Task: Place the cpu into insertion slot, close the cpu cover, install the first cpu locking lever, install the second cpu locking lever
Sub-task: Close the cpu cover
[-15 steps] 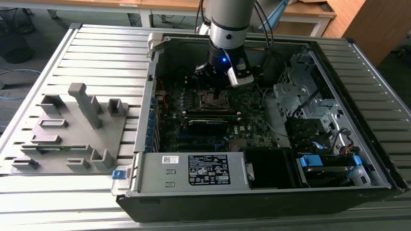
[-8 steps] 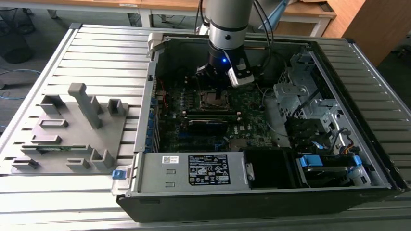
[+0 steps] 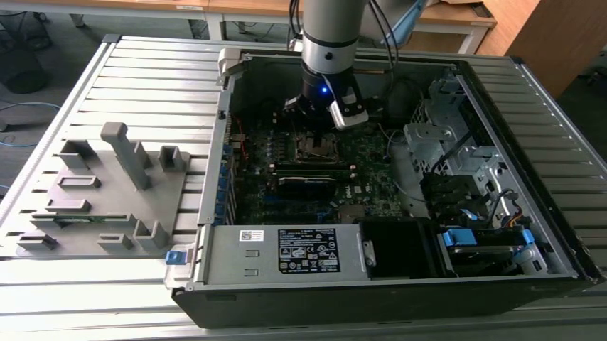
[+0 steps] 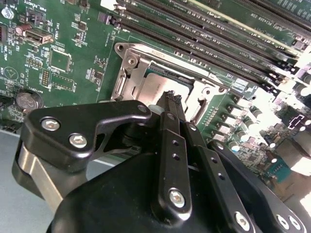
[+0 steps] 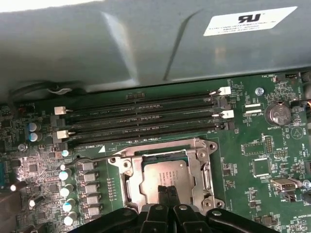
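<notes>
The fingers (image 4: 171, 102) were pressed together with nothing between them in the second wrist view, tips down at the chip (image 4: 154, 85), which sat in the socket (image 4: 119, 90) under the cover (image 4: 127, 68) lying flat. The first wrist view put the tips at the chip's near edge, memory slots (image 5: 141, 121) beyond. In the exterior view the arm (image 3: 332, 28) stood over the open computer case (image 3: 531, 85). Pressing straight down, evenly, seemed best.

The arm (image 3: 332, 28) stands vertical, its grey wrist section directly above the gripper (image 5: 165, 190). The gripper points straight down. Its two slim black fingers (image 4: 171, 127) are pressed together at the tips, with the linkages (image 4: 87, 127) folded in on either side.
</notes>
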Controlling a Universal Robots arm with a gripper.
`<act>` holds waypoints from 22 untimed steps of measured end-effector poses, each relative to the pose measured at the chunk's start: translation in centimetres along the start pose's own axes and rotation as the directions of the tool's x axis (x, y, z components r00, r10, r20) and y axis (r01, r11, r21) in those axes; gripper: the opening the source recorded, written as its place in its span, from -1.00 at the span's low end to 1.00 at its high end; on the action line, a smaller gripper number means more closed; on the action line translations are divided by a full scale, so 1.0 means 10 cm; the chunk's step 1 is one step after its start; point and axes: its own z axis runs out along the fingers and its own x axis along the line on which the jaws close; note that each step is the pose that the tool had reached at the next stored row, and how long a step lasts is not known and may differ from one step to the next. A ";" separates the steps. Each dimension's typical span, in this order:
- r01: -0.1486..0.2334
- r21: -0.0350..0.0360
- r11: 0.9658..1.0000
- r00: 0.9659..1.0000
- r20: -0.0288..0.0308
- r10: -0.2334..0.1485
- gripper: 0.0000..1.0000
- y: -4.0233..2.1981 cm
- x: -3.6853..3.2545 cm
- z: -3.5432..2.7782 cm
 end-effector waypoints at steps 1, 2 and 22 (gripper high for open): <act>0.003 0.000 1.000 1.000 0.000 -0.003 -0.79 0.001 0.000 0.002; 0.009 0.000 1.000 1.000 0.000 -0.009 -0.79 0.001 0.001 0.006; 0.017 0.000 1.000 1.000 0.000 -0.017 -0.79 0.014 0.029 0.010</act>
